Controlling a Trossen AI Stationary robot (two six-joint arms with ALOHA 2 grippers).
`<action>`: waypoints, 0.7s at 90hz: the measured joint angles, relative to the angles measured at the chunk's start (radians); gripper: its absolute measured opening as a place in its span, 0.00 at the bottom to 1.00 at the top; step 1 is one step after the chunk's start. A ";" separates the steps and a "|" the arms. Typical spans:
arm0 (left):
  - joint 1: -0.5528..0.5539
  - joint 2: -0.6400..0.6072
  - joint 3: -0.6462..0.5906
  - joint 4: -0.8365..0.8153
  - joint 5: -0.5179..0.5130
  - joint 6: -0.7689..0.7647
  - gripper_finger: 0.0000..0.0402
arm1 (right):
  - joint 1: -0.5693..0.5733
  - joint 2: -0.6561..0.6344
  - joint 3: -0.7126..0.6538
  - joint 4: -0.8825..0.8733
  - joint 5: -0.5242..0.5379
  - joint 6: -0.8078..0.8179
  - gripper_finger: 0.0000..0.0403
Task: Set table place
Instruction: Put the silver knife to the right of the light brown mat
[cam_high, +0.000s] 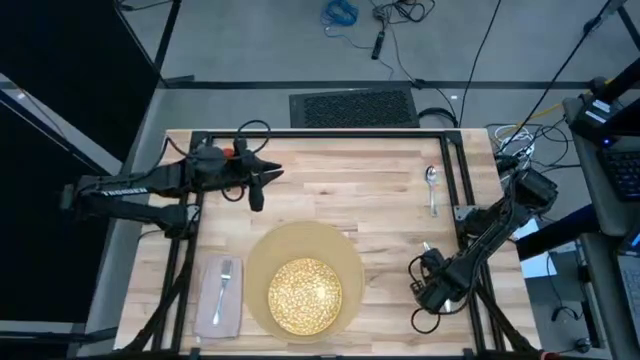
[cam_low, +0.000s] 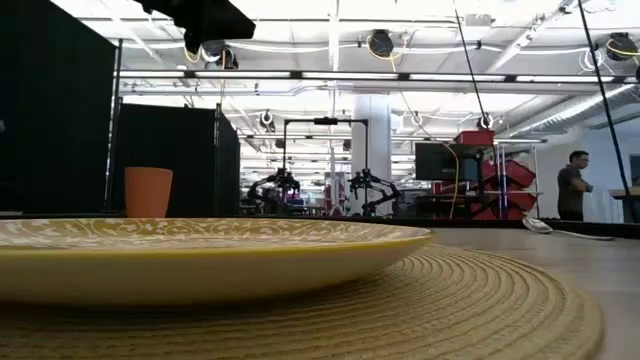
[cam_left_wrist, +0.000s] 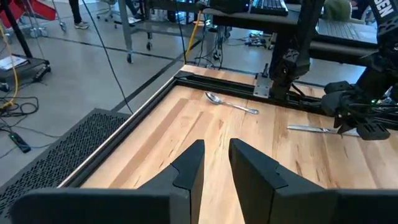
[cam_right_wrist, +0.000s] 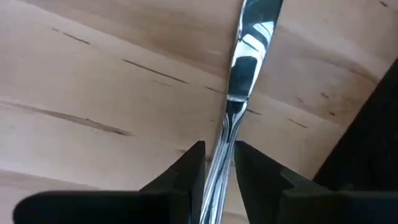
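The bench (cam_high: 380, 190) is pale wooden planking inside a black rail frame. At lower centre of the high view lies a round woven tan mat (cam_high: 305, 277) carrying a gold-speckled plate (cam_high: 304, 295); left of it a steel fork (cam_high: 225, 283) rests on a pinkish-grey napkin (cam_high: 219, 297). A spoon (cam_high: 432, 186) lies at upper right. The right claw (cam_high: 428, 268), lower right, has its fingers open over a polished knife (cam_right_wrist: 239, 68) lying on the bench; only the right wrist view shows this clearly. The left claw (cam_high: 262, 180), upper left, has fingers slightly spread, holding nothing. The orange cup (cam_low: 148, 192) is plain only in the low view
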 joint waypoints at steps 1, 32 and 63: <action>0.000 0.000 0.000 0.000 0.000 0.000 0.16 | 0.001 0.000 0.000 0.000 0.000 0.001 0.18; 0.000 0.000 0.000 0.000 0.000 0.000 0.16 | 0.006 0.000 0.000 0.009 0.030 0.017 0.17; 0.000 0.000 0.000 -0.005 0.000 0.000 0.16 | 0.006 -0.003 -0.040 0.060 0.023 0.017 0.17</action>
